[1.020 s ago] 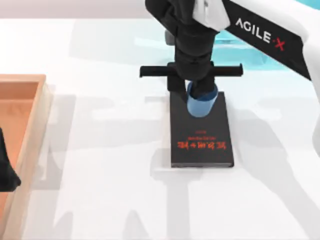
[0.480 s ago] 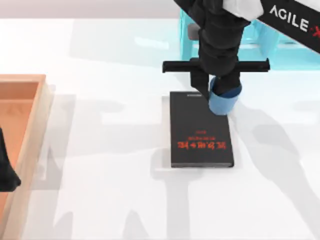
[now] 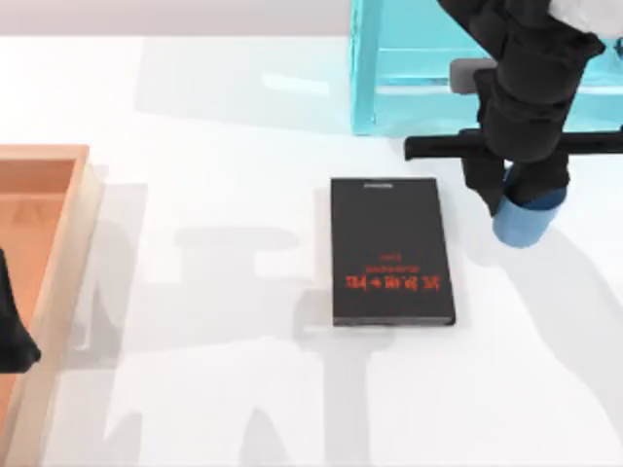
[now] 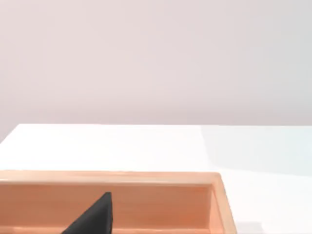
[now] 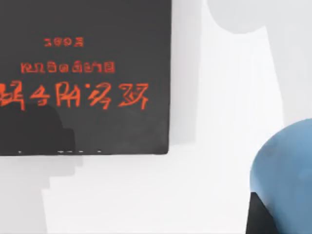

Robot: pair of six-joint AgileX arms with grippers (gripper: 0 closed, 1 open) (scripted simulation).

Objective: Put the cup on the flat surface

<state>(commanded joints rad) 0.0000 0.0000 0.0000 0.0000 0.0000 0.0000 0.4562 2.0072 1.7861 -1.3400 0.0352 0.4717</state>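
The light-blue cup (image 3: 522, 223) hangs beside the right edge of the black book (image 3: 391, 250), over the white flat surface (image 3: 243, 389). My right gripper (image 3: 522, 197) comes down from above and is shut on the cup, and its black body hides the cup's upper part. I cannot tell whether the cup's base touches the tabletop. In the right wrist view the cup (image 5: 287, 168) is close by, with the book (image 5: 83, 73) and bare tabletop (image 5: 219, 126) beyond it. My left arm (image 3: 12, 331) is parked at the left edge over the tray.
An orange wooden tray (image 3: 58, 224) lies along the left side; its wall (image 4: 161, 202) is in the left wrist view. A clear teal box (image 3: 419, 88) stands at the back right, just behind the right arm. Open tabletop lies in front of the book.
My right gripper has carried the cup rightward from above the book's far end, past the book's right edge, to over the white tabletop. The left arm has not moved.
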